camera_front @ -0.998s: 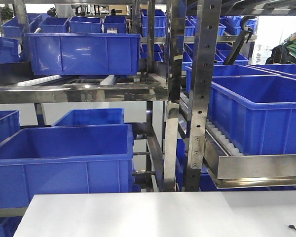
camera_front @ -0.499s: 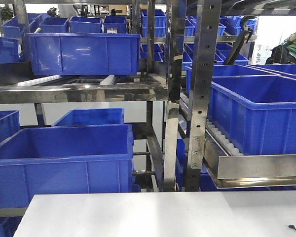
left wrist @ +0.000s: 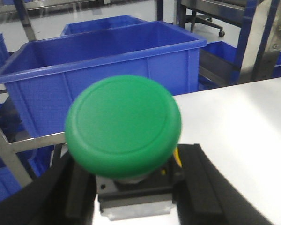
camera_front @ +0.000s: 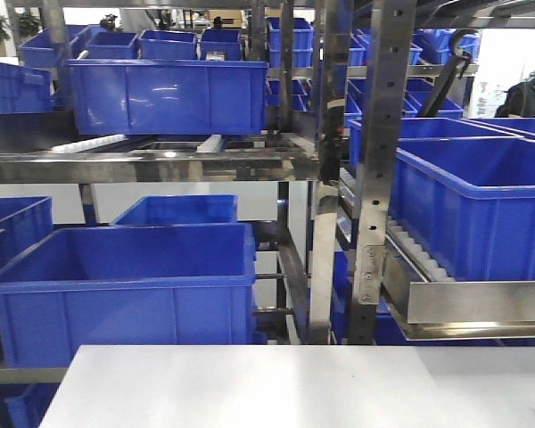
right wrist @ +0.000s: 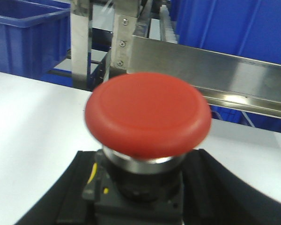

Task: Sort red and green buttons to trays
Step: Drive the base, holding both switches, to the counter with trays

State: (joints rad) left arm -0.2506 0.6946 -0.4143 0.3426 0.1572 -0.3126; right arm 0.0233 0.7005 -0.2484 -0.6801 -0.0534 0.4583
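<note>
Domes crown green button (left wrist: 123, 126) and red button (right wrist: 147, 115).

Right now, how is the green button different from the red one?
The green button has a green cap; the red button has a red one. The left gripper holds the green button, the right gripper the red button. A shiny ring shows under the red button's cap, and one under the green button's. Both have round domed caps on blocky bases.
</note>
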